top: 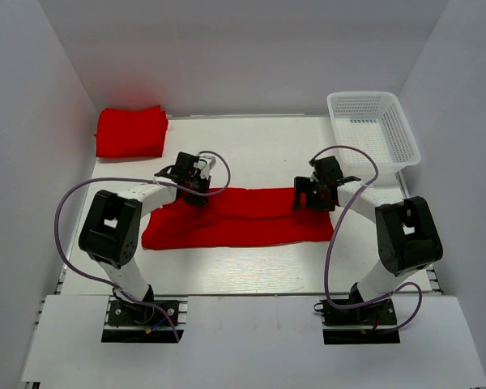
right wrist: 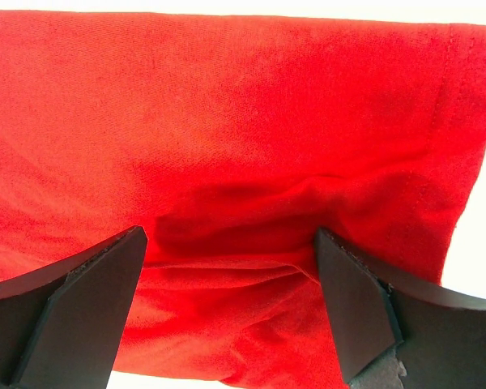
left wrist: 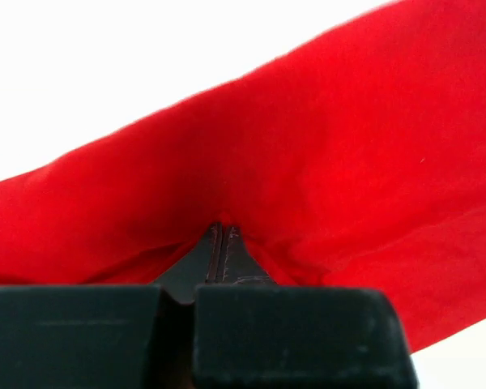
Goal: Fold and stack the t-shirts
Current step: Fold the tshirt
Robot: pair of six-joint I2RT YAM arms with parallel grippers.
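Red t-shirt clamped in left tool, right tool apart over its crease; folded pile only overhead.

The far bench lies open between the folded t-shirts, far left, and the basket, far right.

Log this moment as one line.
left fingers shut on spread t-shirt | right fingers open, straddling its other end | folded t-shirt pile far-left corner

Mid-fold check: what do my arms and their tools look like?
The left arm and right arm have white links and bulky black joint housings. A purple cable loops along each. The left tool and right tool are black, with wedge-shaped fingers.
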